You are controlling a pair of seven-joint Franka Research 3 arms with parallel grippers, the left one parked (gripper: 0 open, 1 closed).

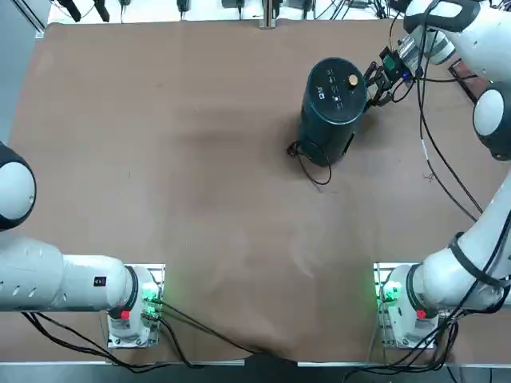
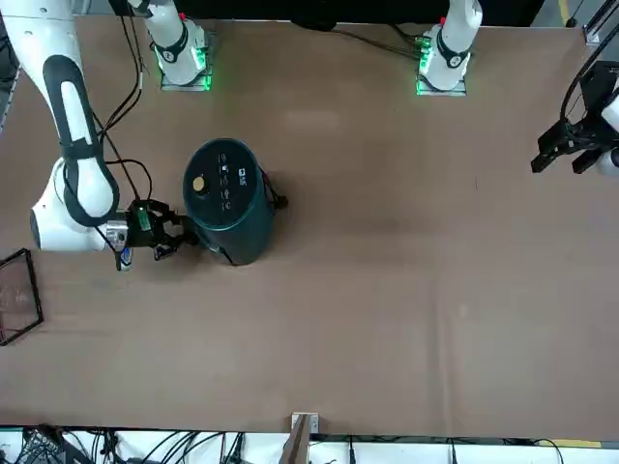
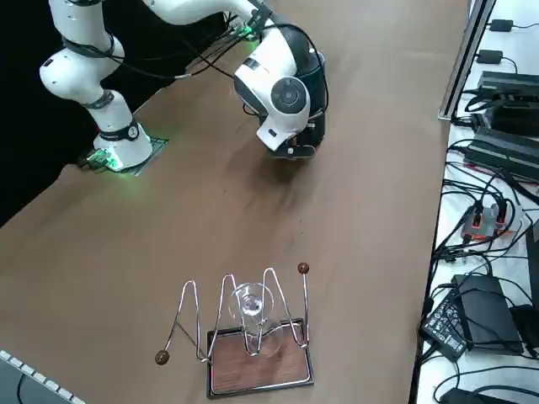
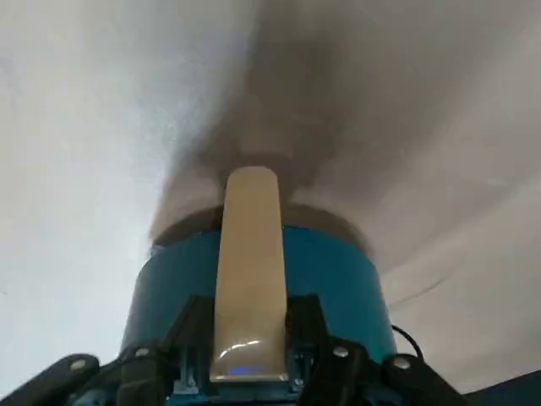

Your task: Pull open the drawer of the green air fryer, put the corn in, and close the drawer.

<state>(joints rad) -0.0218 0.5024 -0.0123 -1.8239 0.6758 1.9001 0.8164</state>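
Brown paper is covering the table (image 1: 184, 207), and the green air fryer (image 1: 334, 104) is standing upright toward its far right part, a thin black cord (image 1: 310, 163) trailing from its base. The corn is not showing in any view. The drawer itself is hard to tell apart from the fryer's dark body from overhead; whether it is pushed fully in cannot be told. From the right side, the arm's white wrist is covering most of the fryer (image 3: 313, 76), leaving only a dark edge visible.

The right gripper (image 1: 374, 82) is sitting level against the fryer's right side, seen from above. In the wrist view, the fingers (image 4: 317, 334) are holding a pale, beige-looking handle (image 4: 249, 279) that sticks out from the fryer's teal-looking wall (image 4: 338, 279); the fingertips are partly cut off by the picture's edge. From the front, the same gripper (image 2: 179, 235) is touching the fryer's side at mid height.

A wire rack (image 3: 244, 328) holding a glass is standing well apart, near the table's right edge.
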